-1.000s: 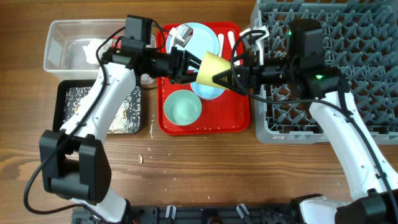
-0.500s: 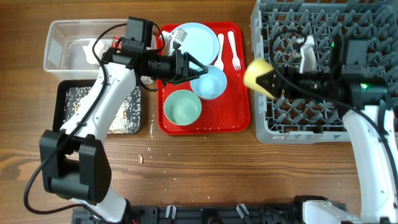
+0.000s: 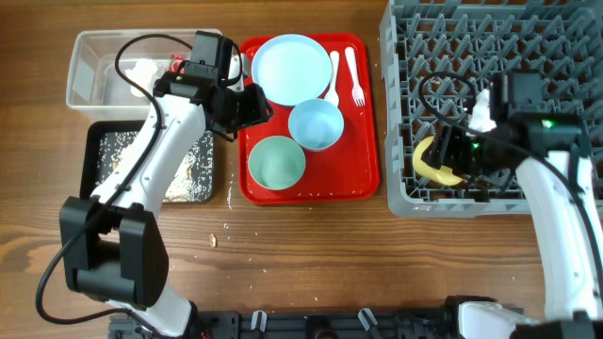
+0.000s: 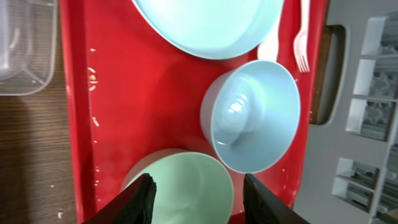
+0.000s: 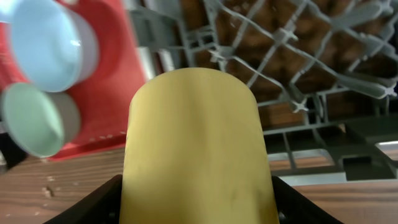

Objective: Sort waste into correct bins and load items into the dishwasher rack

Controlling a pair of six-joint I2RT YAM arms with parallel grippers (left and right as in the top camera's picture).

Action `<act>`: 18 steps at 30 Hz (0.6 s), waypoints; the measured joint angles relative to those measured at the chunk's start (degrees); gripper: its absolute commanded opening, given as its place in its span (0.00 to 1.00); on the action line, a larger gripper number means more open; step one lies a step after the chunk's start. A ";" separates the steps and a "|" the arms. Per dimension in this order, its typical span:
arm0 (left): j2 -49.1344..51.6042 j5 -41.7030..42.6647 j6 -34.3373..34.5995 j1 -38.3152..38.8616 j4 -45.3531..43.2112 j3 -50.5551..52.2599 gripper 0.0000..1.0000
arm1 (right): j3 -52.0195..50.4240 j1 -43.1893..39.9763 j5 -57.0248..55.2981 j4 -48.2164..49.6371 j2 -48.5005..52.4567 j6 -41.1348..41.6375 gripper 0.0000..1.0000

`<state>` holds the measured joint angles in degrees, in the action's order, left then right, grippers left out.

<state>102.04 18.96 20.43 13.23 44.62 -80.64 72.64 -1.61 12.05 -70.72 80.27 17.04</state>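
My right gripper (image 3: 450, 158) is shut on the yellow cup (image 3: 431, 162), holding it low inside the front left part of the grey dishwasher rack (image 3: 528, 56); the cup (image 5: 196, 143) fills the right wrist view. My left gripper (image 3: 252, 104) is open and empty over the left side of the red tray (image 3: 363, 179), above the green bowl (image 3: 276, 163), which lies between its fingers in the left wrist view (image 4: 186, 186). The blue bowl (image 3: 315, 123), blue plate (image 3: 291, 69), white spoon (image 3: 334, 71) and fork (image 3: 354, 77) lie on the tray.
The clear tub (image 3: 89, 56) at the back left holds a white tissue (image 3: 141, 73). The black tray (image 3: 104, 193) in front of it holds food scraps. A few crumbs (image 3: 215, 240) lie on the wooden table in front.
My right gripper has carried the yellow cup from over the red tray to the right and down into the rack. My left gripper has drawn back to the left.
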 measured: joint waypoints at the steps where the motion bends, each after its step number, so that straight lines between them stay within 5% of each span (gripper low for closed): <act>1: 0.00 -0.48 0.02 0.00 0.00 0.00 0.48 | 0.07 0.00 -0.81 -0.37 1.46 0.22 0.54; 6: 0.00 -1.38 0.02 0.00 0.02 0.00 0.49 | 0.04 0.00 -2.51 -0.63 8.81 0.72 0.55; 12: 0.00 -1.79 0.02 0.00 0.02 0.00 0.49 | 0.04 0.00 -3.39 -0.68 14.40 0.70 0.85; 18: 0.00 -1.81 0.02 0.00 0.02 0.00 0.49 | 1.42 0.00 -3.56 -0.48 15.08 0.68 0.91</act>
<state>102.04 17.15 20.45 13.23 44.64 -80.64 74.06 -1.61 8.49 -71.20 95.35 17.72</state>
